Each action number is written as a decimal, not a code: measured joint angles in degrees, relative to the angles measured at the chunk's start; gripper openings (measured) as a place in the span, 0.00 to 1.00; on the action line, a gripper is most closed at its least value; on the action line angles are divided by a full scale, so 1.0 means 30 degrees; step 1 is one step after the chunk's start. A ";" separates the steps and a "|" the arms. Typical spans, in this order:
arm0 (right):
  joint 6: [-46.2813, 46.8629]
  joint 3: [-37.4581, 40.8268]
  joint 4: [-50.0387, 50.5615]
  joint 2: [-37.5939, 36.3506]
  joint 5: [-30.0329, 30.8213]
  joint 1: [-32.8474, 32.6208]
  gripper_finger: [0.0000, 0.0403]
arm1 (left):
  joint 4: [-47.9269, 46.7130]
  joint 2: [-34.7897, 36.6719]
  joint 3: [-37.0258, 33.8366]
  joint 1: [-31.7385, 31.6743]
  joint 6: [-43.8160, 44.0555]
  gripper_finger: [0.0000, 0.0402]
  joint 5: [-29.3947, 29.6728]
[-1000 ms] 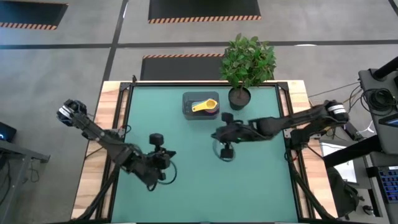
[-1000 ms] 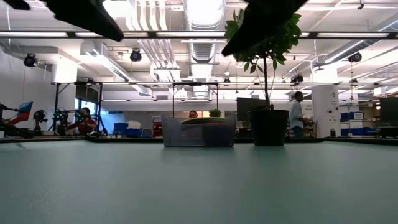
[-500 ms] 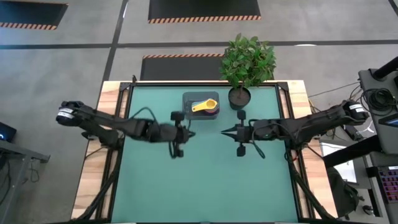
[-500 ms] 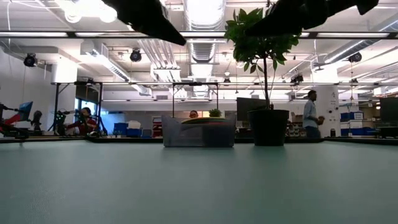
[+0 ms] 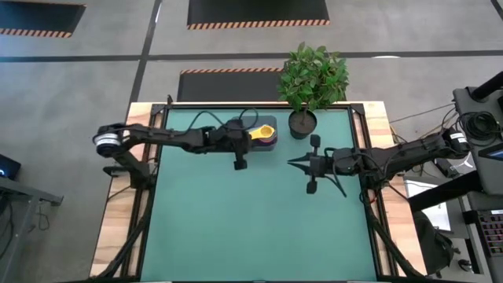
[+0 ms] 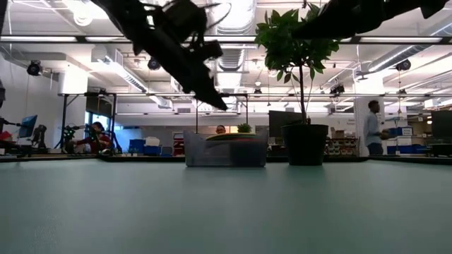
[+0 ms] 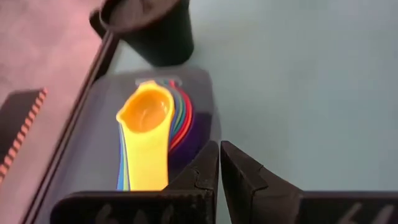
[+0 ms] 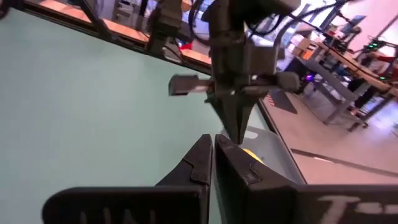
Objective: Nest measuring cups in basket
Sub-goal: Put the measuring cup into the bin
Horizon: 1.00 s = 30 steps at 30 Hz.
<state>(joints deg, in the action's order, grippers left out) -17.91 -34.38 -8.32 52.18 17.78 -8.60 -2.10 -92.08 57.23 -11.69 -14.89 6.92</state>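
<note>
Two dark arms reach over one green table (image 5: 251, 220). The left gripper (image 5: 252, 134) hangs above the near edge of the single grey basket (image 5: 266, 123), its two fingers pressed together and holding nothing; in the left wrist view the closed fingertips (image 7: 219, 163) meet just short of the basket's wall (image 7: 205, 93). The right gripper (image 5: 291, 164) hovers over bare table, well apart from the basket and to the side of the left gripper, pincer likewise fully closed and empty; its joined fingers (image 8: 211, 162) point toward the left gripper (image 8: 235, 132), seen farther off.

Inside the basket, directly ahead of the left gripper's tips, lies one nested stack of measuring cups (image 7: 152, 124). One yellow cup (image 7: 147, 112) sits uppermost, handle extending back toward the gripper. Beneath it only coloured rims show: red, green, blue and purple edges can be made out, but the exact number of cups in the stack cannot be counted. No cup lies on the table outside the basket.

One dark round pot (image 5: 302, 123) carrying one leafy plant (image 5: 313, 75) stands just beyond the basket, between the two grippers' lines of reach. In the low view three people (image 6: 373, 127) appear in the room behind the table.
</note>
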 joint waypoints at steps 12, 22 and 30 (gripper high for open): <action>0.0089 0.0301 -0.0031 0.0005 0.1106 0.0255 0.02 | -0.4665 -0.4245 0.3840 -0.0545 -0.1339 0.00 0.1913; 0.0478 0.0434 -0.0026 0.0022 0.1104 0.0255 0.02 | -0.4938 -0.4362 0.4109 -0.1057 -0.1414 0.00 0.3464; 0.0638 0.0483 -0.0021 0.0015 0.1106 0.0255 0.02 | -0.4986 -0.4362 0.4109 -0.1112 -0.1443 0.00 0.4699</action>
<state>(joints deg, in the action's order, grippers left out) -16.00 -32.93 -8.38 52.23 21.10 -7.84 -17.06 -105.16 69.56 -15.03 -19.22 21.01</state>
